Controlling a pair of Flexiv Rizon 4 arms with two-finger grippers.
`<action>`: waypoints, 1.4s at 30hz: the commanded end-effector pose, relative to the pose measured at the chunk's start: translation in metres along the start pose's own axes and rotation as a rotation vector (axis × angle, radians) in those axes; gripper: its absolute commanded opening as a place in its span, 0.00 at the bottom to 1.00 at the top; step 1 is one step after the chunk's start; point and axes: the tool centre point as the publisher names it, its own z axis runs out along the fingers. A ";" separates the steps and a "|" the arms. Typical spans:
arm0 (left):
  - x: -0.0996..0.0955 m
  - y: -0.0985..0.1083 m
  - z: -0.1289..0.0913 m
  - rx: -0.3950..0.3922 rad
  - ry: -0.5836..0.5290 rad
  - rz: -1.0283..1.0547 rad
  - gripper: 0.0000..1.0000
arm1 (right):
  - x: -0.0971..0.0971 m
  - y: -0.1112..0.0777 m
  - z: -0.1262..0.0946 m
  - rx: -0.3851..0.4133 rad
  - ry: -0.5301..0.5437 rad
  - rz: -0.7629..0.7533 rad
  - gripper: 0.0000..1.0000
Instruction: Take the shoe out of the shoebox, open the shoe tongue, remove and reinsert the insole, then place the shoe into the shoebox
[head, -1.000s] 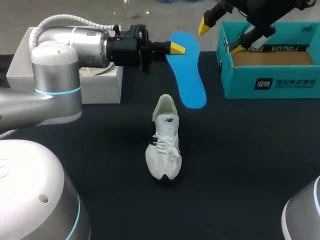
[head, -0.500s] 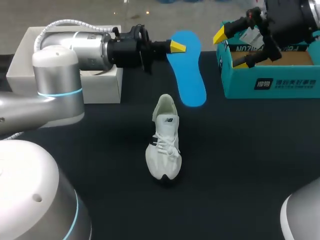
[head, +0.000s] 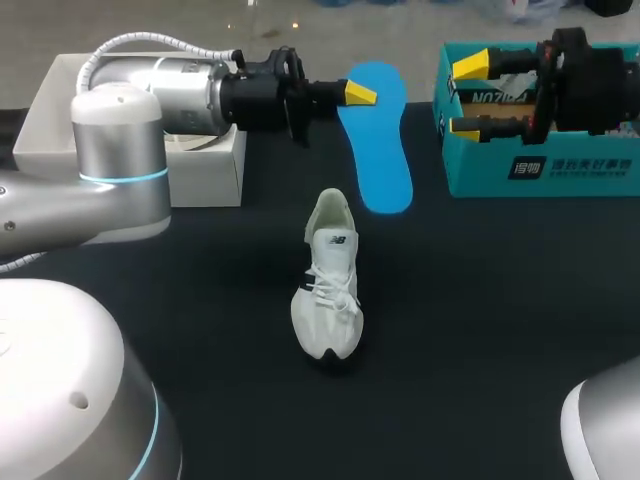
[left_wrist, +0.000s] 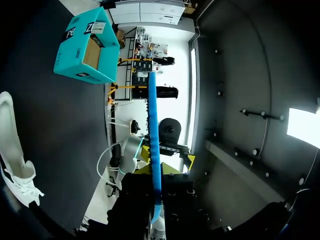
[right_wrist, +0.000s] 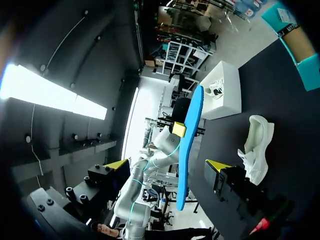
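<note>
**Change of state**

1. Over the last 1.0 s the right gripper (head: 468, 96) has swung from a tilted pose above the teal shoebox (head: 540, 165) to a level pose in front of the shoebox's left wall. Its 2 yellow fingertips stand wide apart, hold nothing and point toward the blue insole (head: 378, 150).
2. The left gripper (head: 358, 94) has shifted slightly toward the right arm. It remains clamped on the toe end of the insole, which the left wrist view shows edge-on between its fingers.
3. The white sneaker (head: 328, 290) has not moved. It stands near the middle of the table (head: 500, 330), toe toward the near edge, clear of both grippers.

**Meaning for the task**

The insole is out of the sneaker and the sneaker is out of the shoebox. The right gripper's new alignment suggests a handover or a 2-gripper hold on the insole before reinsertion. Reinsertion and boxing are not yet done.

**Hidden or unclear**

- In the head view the left gripper's lower finger is hidden beneath the insole.
- It cannot be told whether the insole's heel end touches the table.
- The sneaker's interior and the tongue's position are hard to make out.
- The right gripper covers part of the shoebox, which sits at the far right corner.
- The white box (head: 200, 175) at the far left corner is largely covered by the left arm.
</note>
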 end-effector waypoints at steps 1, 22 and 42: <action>0.000 -0.001 -0.001 -0.003 -0.005 -0.004 0.00 | -0.003 0.001 0.002 0.015 0.286 -0.031 1.00; 0.009 0.002 -0.004 -0.031 -0.047 -0.001 0.00 | -0.006 -0.006 -0.006 0.115 0.048 -0.013 1.00; 0.018 -0.002 -0.003 -0.110 -0.046 0.104 0.00 | -0.014 -0.011 -0.006 0.115 0.012 0.000 1.00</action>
